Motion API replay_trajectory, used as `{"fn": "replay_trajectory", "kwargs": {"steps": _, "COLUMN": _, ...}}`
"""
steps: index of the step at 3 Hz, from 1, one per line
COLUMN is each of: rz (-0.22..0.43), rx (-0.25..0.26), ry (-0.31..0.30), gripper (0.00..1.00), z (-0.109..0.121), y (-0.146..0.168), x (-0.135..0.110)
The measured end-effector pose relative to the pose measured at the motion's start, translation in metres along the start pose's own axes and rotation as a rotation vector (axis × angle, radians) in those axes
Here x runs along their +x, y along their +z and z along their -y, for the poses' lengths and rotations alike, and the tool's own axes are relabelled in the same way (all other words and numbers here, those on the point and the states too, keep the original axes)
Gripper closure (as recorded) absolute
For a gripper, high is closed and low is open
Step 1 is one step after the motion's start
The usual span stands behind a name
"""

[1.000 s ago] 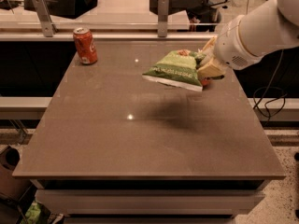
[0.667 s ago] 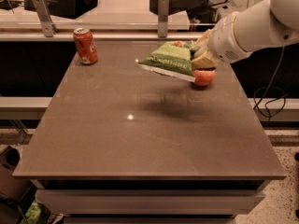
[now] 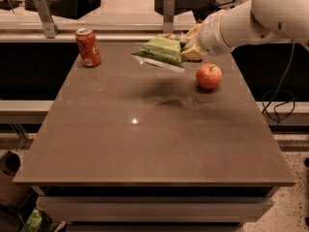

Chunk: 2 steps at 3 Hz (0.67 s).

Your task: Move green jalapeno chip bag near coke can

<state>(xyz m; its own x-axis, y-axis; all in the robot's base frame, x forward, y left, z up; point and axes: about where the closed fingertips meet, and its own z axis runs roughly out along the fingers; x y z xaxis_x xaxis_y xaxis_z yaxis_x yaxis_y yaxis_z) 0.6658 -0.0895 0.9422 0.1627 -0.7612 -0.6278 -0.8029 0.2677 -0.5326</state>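
Setting: brown tabletop in a lab-type room, with a rail, metal posts and dark equipment along the far side.
Gripper: gripper is at far right of centre, above the tabletop, on a white arm coming in from the right. It is clamped on the right end of the bag.
Bag: green jalapeno chip bag is held off the surface, sticking out leftward from the gripper. It is roughly flat, near edge dipping a little. Its soft shadow falls on the tabletop below, so no contact.
Bag axis: long side runs left-right, free end toward the can.
Apple: red apple sits on the tabletop, just near-right of the gripper and lower. It is apart from the bag.
Can: coke can stands upright on the tabletop near the far-left corner.
Key relation: can lies left of the bag's free end at about the same depth. Bare tabletop shows between them, so they are not near yet.
Step (judgement): carry phase, placement not done.
Next (judgement): travel left, lower, then let go short of the can.
Risk (judgement): bag's leading left end meets the can first, and an overshoot could tip it. Crumpled foil may slip in the pinch.
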Motion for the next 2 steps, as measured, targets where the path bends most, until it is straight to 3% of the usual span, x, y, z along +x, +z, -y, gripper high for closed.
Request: {"fn": "replay_trajectory", "kwargs": {"steps": 2, "rz": 0.072, "rx": -0.010, "ry": -0.036, "gripper": 1.00, "z": 0.019, "y": 0.045, "x": -0.015}}
